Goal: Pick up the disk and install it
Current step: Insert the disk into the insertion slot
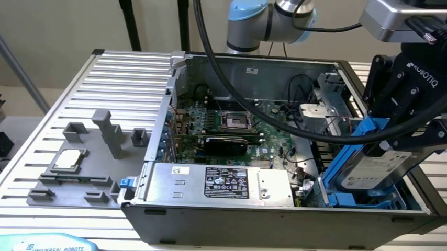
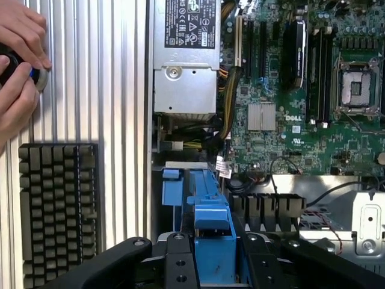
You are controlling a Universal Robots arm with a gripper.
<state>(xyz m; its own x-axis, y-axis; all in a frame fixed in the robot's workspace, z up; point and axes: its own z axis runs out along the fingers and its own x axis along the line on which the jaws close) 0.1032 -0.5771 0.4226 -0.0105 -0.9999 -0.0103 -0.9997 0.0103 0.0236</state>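
Grips the disk [image 1: 377, 167] [image 2: 213, 232] with the gripper [image 1: 388, 138] [image 2: 216, 265], black fingers [image 2: 180, 265] pressed to either side of its blue-framed edge, jaws part-way closed. Hangs from the grey wrist [image 1: 401, 18] at the exterior view's upper right, pointing almost straight down. Bends at a blue-capped arm joint [image 1: 248, 21] at top centre.

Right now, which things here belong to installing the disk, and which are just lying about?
In the job: silver-grey hard disk in its blue plastic carrier, gripped by the black jaws; open grey metal computer case.
Lying about: small square silver CPU chip; black keyboard; grey plastic fixture blocks.
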